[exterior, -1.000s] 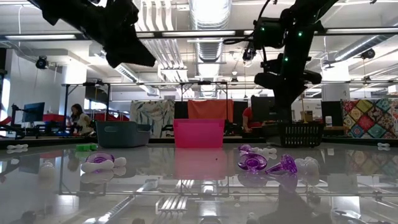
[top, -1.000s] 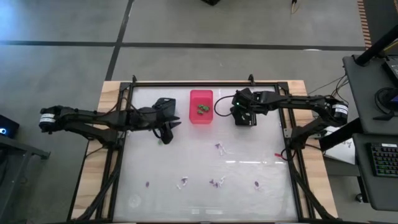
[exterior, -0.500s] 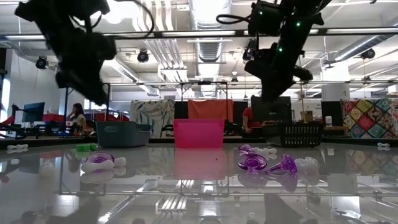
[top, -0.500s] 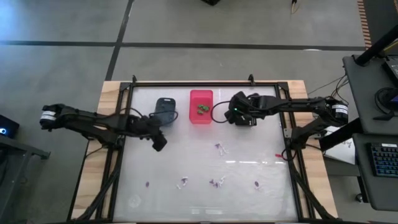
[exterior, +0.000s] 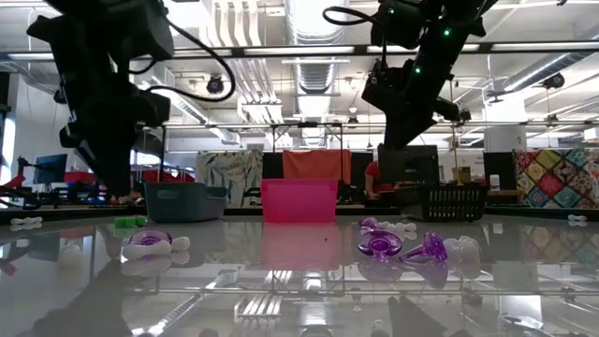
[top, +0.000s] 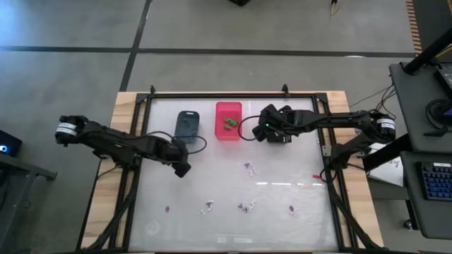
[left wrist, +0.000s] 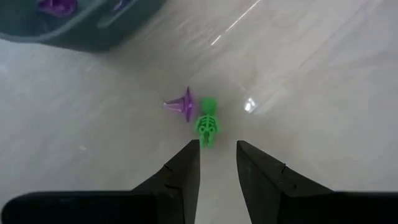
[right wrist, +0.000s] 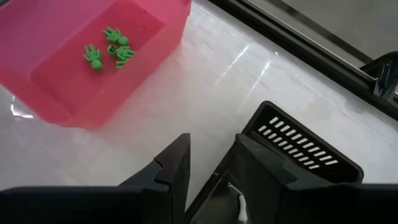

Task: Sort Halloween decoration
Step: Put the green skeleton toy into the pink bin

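Glass-topped table (top: 296,176) on a wooden base, largest thing in view. No readable writing or brand anywhere.

Left arm (top: 113,141) reaches in from the left side; left gripper (top: 182,169) sits low over the glass just in front of the blue-grey bin (top: 187,124). In its wrist view the fingers (left wrist: 186,171) are a narrow gap apart, holding nothing, pointed at a green skeleton (left wrist: 207,125) lying flat on the glass, with a purple cone (left wrist: 180,104) touching or just beside it.

Right arm (top: 339,121) comes in from the right side; right gripper (top: 267,131) hovers between the pink bin (top: 228,120) and the black bin (right wrist: 305,155), above the table. Its fingers (right wrist: 174,165) are slightly parted and grip nothing.

Pink bin holds several green skeletons (right wrist: 109,48) clustered near the middle. Blue-grey bin shows purple pieces (left wrist: 59,5) inside. Black bin has slotted walls; a white piece (right wrist: 237,200) shows at its edge, shape unclear.

Loose trinkets, purple and white, are scattered over the near half of the table: one pair near mid-table (top: 250,167), a row nearer the front edge (top: 245,207), one more at (top: 167,209). Low view shows purple ones (exterior: 382,245) close up, plus a white bone (exterior: 25,223) and a green piece (exterior: 128,222) at the far left.
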Tool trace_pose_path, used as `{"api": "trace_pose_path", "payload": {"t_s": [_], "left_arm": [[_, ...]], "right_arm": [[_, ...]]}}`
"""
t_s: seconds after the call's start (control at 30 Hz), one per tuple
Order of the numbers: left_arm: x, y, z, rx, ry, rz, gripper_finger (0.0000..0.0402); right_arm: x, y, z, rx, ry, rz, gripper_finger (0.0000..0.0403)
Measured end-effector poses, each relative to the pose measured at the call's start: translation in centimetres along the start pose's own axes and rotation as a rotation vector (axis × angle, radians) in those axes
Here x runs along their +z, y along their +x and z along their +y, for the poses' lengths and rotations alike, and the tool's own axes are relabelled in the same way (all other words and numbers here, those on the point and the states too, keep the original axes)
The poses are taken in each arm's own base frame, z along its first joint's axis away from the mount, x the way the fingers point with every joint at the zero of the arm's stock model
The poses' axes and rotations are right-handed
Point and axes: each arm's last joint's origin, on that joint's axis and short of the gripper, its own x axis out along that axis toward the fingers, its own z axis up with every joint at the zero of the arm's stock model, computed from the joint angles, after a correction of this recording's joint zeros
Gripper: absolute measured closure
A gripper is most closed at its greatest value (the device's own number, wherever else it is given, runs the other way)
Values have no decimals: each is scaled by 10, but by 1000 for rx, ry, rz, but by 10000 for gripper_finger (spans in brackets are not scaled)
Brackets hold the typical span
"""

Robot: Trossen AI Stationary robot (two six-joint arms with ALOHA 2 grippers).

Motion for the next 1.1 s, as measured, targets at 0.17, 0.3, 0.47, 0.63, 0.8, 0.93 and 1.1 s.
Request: {"api": "trace_pose_path", "payload": {"t_s": [0.17,0.3,0.47,0.63,0.8,0.93,1.1], "left_arm": [[0,10,-2,39,-7,20,311],[0,16,-4,62,5,30,301],[0,22,-6,84,16,23,285],[3,27,-11,61,30,5,280],[2,35,-12,93,38,28,284],[1,41,-14,112,45,45,289],[1,43,-14,107,45,54,310]], "right_arm": [[-1,-1,3,7,-8,-1,285],[-2,-2,5,14,-15,-2,289],[-3,-3,5,16,-5,-4,286],[-3,-3,6,17,-3,-5,286],[-3,-3,6,17,-1,-5,291],[-3,-3,6,17,-1,-5,291],[-3,-3,6,17,-1,-5,287]]}}
